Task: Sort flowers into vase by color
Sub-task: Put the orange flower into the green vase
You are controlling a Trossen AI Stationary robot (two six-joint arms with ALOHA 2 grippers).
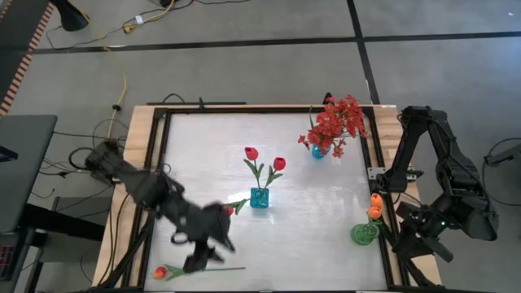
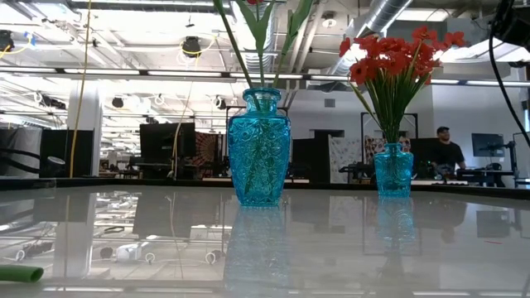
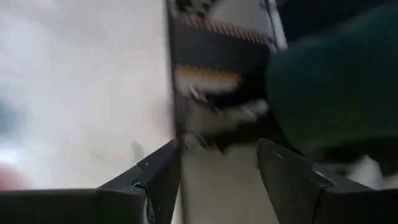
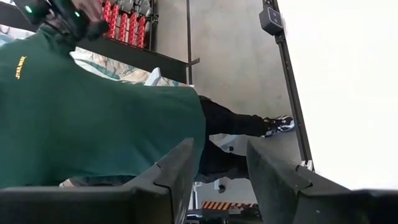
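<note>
High view, lower left: an orange tulip lies on the counter just beside my left tool. I judge it light and floppy, best pinched mid-stem. That tool's fingers stand apart, empty. My right tool waits off-counter at right, gapped, holding nothing.

Two dark jointed arms; left arm blurred at lower left, right arm at right edge shows small green lights.

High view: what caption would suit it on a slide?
Left gripper open above a loose orange flower; right gripper waits beside the table.
</note>
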